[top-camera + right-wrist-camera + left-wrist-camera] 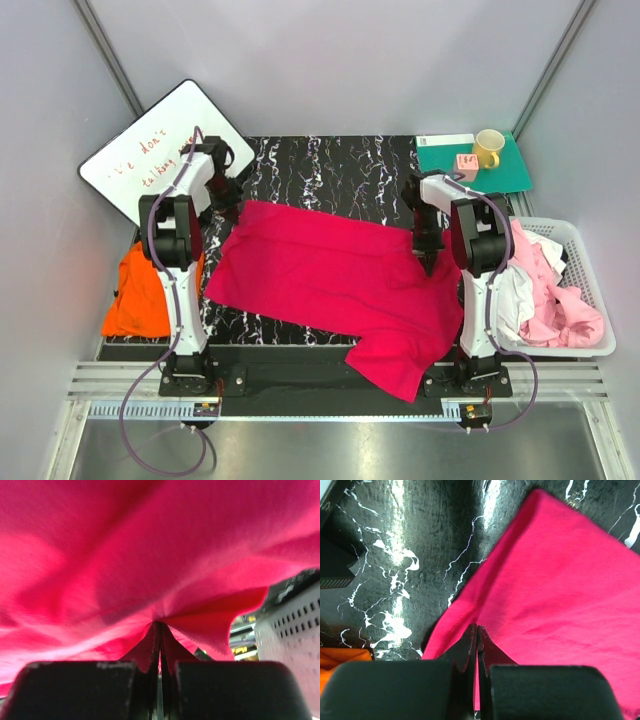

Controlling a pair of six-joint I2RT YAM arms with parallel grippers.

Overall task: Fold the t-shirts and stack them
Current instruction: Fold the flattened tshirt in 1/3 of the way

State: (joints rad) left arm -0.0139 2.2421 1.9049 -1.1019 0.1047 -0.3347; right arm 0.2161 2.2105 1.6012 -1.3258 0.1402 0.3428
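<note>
Magenta-red soft cloth t-shirt (320,265) lies folded lengthwise, mostly flat, on the black marbled tabletop (330,165), with one lower part draped over the near edge. Left gripper (477,630): jaws together, empty, just over the shirt's far-left corner. Right gripper (159,626): clamped on a bunch of the same cloth at the shirt's right edge, fabric tented over the wrist camera. This shirt is already folded over lengthwise, so my read is folding under way.

Orange t-shirt (140,295) sits on the tabletop's left side; can't tell whether it's properly folded. Pale pink t-shirt (565,310) and white t-shirt (515,295) are crumpled in the white perforated plastic basket (575,350) on the right.

Left to do: finish folding red, then pink and white, then stack all. Early in the task, by my estimate.
</note>
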